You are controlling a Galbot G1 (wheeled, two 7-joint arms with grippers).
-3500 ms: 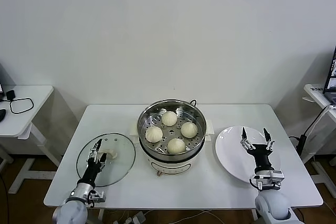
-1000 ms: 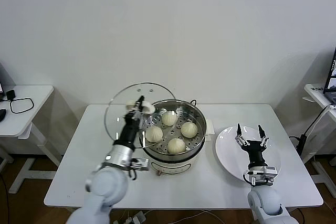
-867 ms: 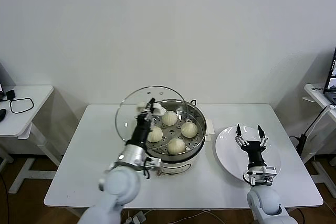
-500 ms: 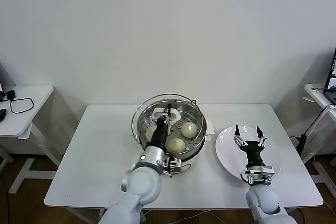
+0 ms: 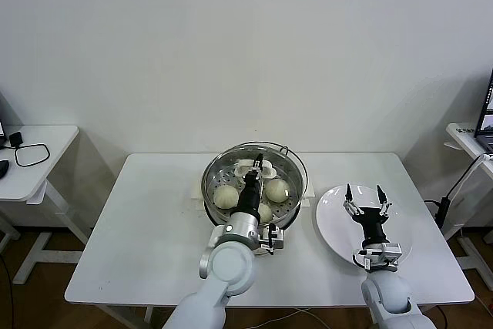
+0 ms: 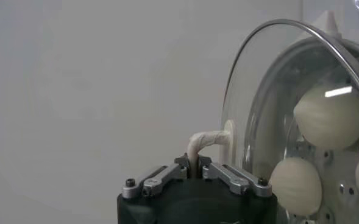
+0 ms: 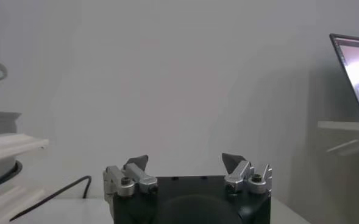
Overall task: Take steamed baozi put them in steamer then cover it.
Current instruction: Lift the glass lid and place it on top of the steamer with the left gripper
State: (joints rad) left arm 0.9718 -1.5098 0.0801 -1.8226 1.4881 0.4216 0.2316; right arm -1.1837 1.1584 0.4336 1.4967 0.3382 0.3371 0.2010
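The steamer, a shiny steel pot on a white base, stands mid-table with several cream-white baozi on its perforated tray. My left gripper is shut on the white handle of the round glass lid and holds the lid over the pot's mouth. I cannot tell whether the lid rests on the rim. In the left wrist view, baozi show through the glass, beyond my left gripper. My right gripper is open and empty above the plate; it also shows in its wrist view.
A flat white plate lies at the table's right. The steamer's white side handle shows in the right wrist view. Side tables stand off both ends, the left one with a black cable.
My left gripper lifted the glass lid from the table's left front and carried it right, bringing it over the steamer. The right gripper has stayed over the plate.
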